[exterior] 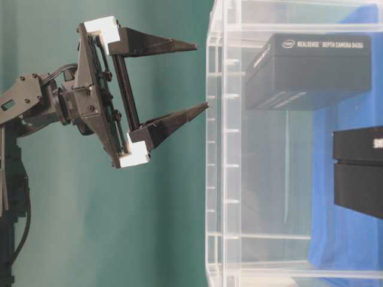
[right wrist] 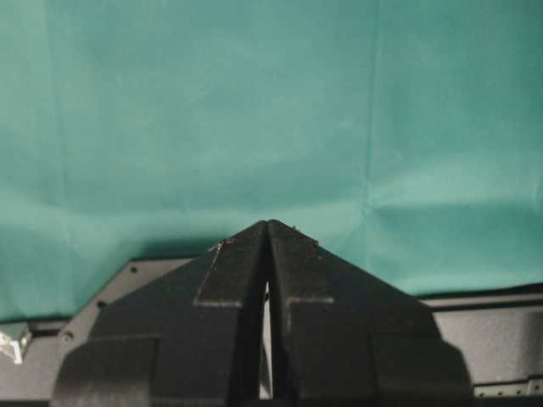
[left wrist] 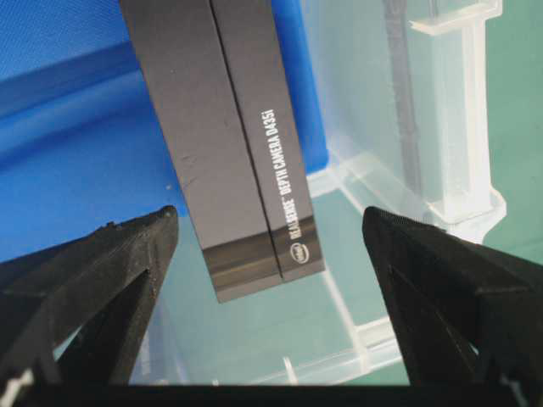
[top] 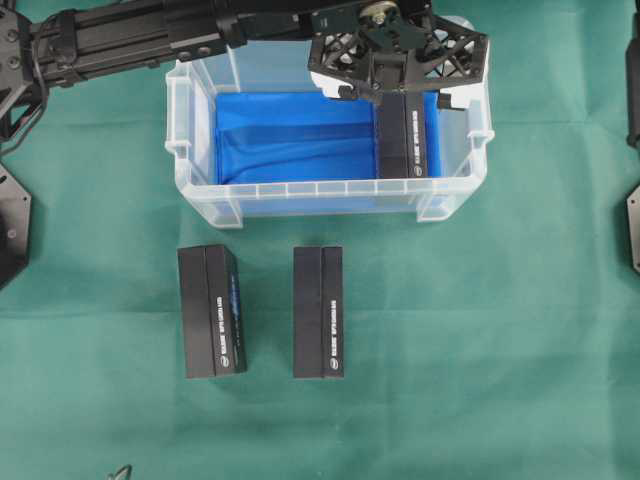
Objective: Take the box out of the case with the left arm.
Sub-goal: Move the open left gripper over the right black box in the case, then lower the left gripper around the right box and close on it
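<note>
The clear case with a blue floor stands at the back middle of the green cloth. One black box lies inside it along the right wall. My left gripper hangs open above that box's far end, not touching it. In the left wrist view the box runs between and below the wide-apart fingertips of the left gripper. From table level the left gripper is outside the rim of the case, level with the box. My right gripper is shut and holds nothing, over bare cloth.
Two more black boxes lie side by side on the cloth in front of the case. One of them shows at table level. Parts of the right arm sit at the right edge.
</note>
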Tool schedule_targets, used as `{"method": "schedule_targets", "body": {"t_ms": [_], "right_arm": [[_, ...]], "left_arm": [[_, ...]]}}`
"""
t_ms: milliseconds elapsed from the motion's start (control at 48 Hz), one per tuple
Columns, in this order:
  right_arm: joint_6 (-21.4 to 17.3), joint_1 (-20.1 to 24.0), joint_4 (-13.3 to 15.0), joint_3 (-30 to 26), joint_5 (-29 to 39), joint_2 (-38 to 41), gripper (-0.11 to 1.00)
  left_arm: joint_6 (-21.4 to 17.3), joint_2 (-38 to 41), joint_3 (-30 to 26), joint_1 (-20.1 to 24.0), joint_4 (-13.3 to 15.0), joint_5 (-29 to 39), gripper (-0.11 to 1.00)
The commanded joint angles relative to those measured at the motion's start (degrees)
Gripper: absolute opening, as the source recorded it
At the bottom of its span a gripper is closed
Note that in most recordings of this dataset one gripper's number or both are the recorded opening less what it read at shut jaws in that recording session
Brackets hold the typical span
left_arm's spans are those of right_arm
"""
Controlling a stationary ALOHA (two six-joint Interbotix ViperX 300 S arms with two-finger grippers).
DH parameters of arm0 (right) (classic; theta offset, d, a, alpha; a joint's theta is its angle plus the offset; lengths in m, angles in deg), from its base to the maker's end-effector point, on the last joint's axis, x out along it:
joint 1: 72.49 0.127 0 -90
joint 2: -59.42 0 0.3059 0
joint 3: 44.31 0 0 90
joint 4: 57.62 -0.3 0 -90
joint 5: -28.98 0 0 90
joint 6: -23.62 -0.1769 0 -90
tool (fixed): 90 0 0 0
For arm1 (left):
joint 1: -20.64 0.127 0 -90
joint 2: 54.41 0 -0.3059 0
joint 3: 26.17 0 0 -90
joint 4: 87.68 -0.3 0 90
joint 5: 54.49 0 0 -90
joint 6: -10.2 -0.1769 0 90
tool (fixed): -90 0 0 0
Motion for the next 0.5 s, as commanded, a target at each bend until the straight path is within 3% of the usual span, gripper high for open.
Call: {"method": "schedule_targets", "body": {"t_ms": [0,479], "right_arm": [[-0.09,0.00,0.09,-0.53,-0.18,-0.09,0.00],[0.00,0.00,0.09,-0.53,-0.26,-0.18,0.00]], "left_arm": [[0.00,-1.23,-0.79,-0.09,0.09,-0.18,0.87],[1.14,-1.23,0.53,-0.44,0.09,0.00,0.87]]}}
